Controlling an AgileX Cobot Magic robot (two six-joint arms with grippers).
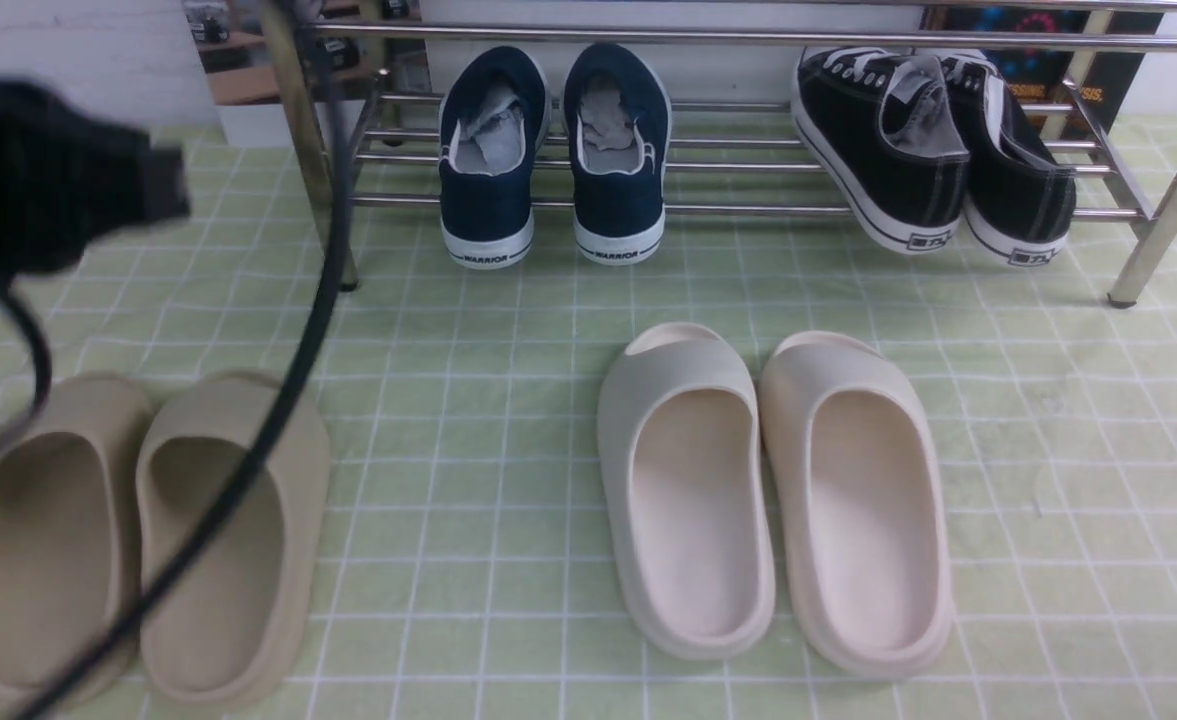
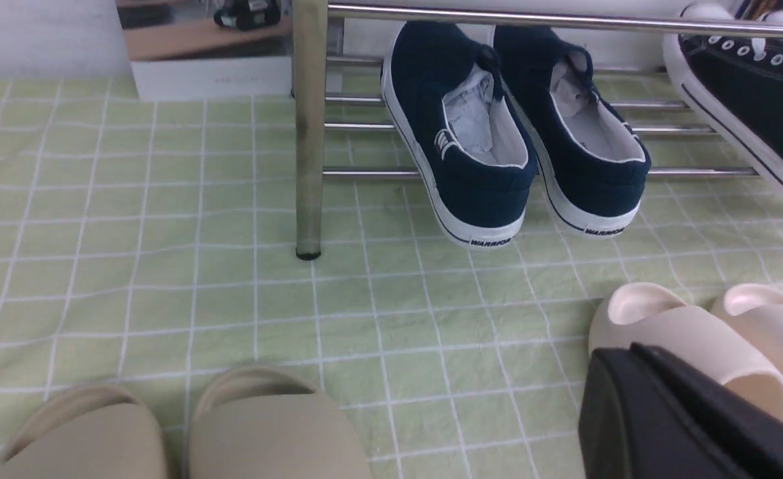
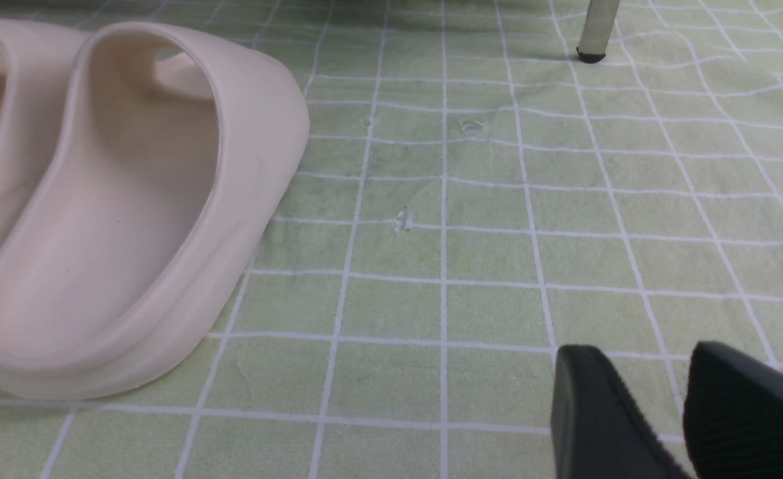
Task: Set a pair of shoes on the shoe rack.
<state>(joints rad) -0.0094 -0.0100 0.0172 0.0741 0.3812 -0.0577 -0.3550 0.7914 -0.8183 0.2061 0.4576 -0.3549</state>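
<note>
The left gripper (image 2: pixel 690 419) showed only as one dark mass, but it was closed; it held nothing visible. The right gripper (image 3: pixel 680 406) hung narrow and empty over the cloth (image 3: pixel 471 226). In the front view, at twelve o'clock, both navy shoes (image 1: pixel 553 150) sat on the rack (image 1: pixel 728 38), toes in, heels overhanging the front bar. The placing looked done; only withdrawing the arms seemed left.
</note>
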